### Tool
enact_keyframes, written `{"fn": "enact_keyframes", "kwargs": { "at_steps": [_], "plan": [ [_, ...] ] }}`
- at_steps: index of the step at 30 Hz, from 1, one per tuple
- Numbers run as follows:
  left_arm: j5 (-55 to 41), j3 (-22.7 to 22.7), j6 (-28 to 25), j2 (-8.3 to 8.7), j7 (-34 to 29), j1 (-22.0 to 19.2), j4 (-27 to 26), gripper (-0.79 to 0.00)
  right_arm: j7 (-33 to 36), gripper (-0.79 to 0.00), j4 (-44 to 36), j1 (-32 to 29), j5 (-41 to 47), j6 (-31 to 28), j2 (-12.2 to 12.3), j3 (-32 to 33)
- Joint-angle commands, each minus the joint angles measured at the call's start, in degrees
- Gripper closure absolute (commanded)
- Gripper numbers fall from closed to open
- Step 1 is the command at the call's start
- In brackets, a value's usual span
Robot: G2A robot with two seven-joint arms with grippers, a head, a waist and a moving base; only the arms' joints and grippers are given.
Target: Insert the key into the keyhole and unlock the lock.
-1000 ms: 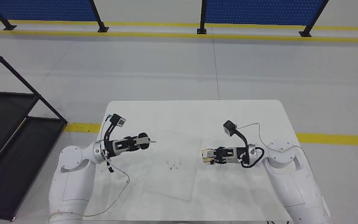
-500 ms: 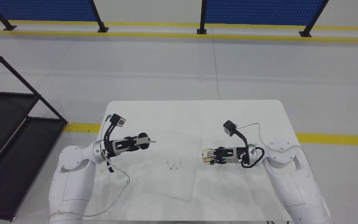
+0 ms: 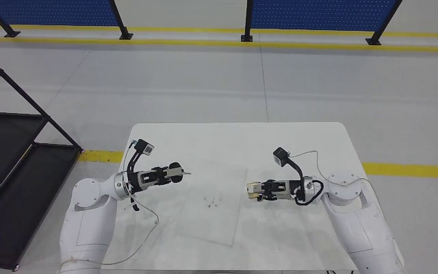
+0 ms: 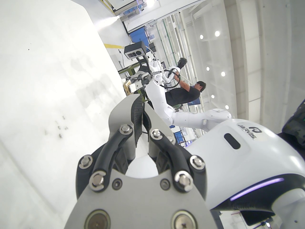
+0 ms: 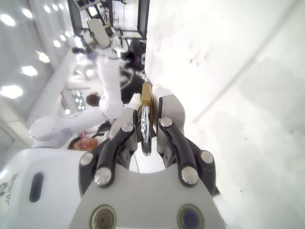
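My right gripper (image 3: 250,191) is shut on a brass padlock (image 5: 145,96), held above the table right of centre. Its silver shackle (image 5: 145,132) points back toward the wrist, between the fingers. The padlock's free end faces the other arm. My left gripper (image 3: 179,173) hangs over the table's left half with its fingers pressed together (image 4: 140,101). A thin silver key tip (image 3: 187,173) sticks out from them toward the padlock. The key's round black head shows on both sides of the fingers. A wide gap separates the key tip from the padlock (image 4: 127,87).
A thin translucent sheet (image 3: 205,219) lies on the white table (image 3: 239,137) between the arms, with a few dark specks (image 3: 215,201) on it. A black rack (image 3: 27,171) stands on the floor beyond the table's left edge.
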Motion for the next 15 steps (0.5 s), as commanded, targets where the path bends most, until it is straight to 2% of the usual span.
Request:
{"fn": "enact_keyframes", "kwargs": {
  "at_steps": [1,15],
  "plan": [
    [-0.01,0.00,0.00,0.00,0.00,0.00,0.00,0.000,-2.94,0.000,0.01,-0.62,1.57,-0.42,-0.07,0.33],
    [-0.01,0.00,0.00,0.00,0.00,0.00,0.00,0.000,-9.21,0.000,4.33,-3.46,17.64,-8.94,-0.73,-0.64]
  ]
}}
